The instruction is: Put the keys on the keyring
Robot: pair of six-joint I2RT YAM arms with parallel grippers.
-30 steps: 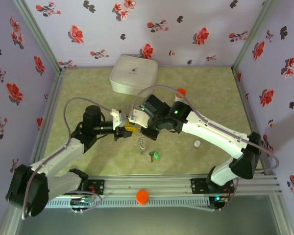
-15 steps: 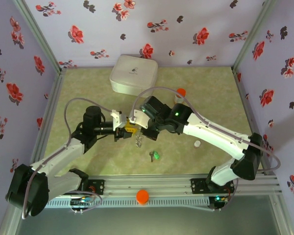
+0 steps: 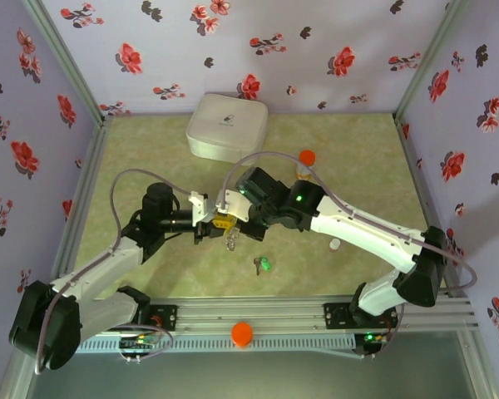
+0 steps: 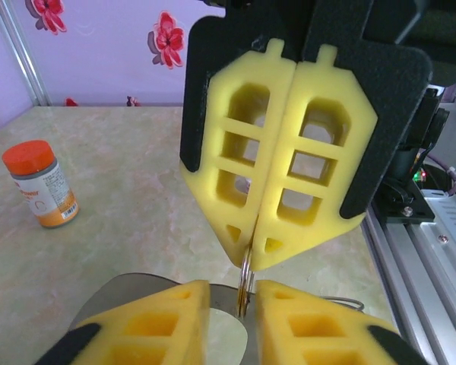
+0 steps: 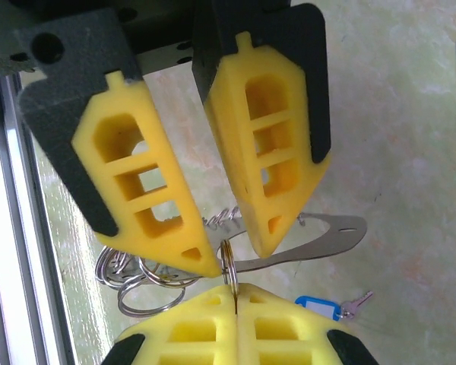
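Yellow foam pads all over this one. The right gripper (image 4: 252, 255) has its two fingers squeezed flat together and it's pinching one loop of the keyring (image 4: 245, 287) right at the tips. That loop stands on edge, up off the table, about mid-table and a bit toward the front rail. From the top camera, the rest of the keyring hangs down below the pinch as a little silvery bunch.

The left gripper (image 5: 239, 255) comes in from the opposite side, tips nearly nose to nose with the right one. Its fingers are spread a little, one on each side of that same loop. There's a narrow gap between them and I can't see either pad actually clamping the metal.

The green key (image 3: 264, 264) is lying on the table by itself. It's just to the right of the dangling bunch and nearer the rail, not touching it. The blue key (image 5: 317, 307) shows up in the right wrist view, flat on the table near the end of a flat metal strip (image 5: 330, 232). I can't tell whether it's hooked to anything.

A bottle (image 4: 39, 182) with an orange cap stands upright further back. There's also a white box (image 3: 227, 125) against the back wall.
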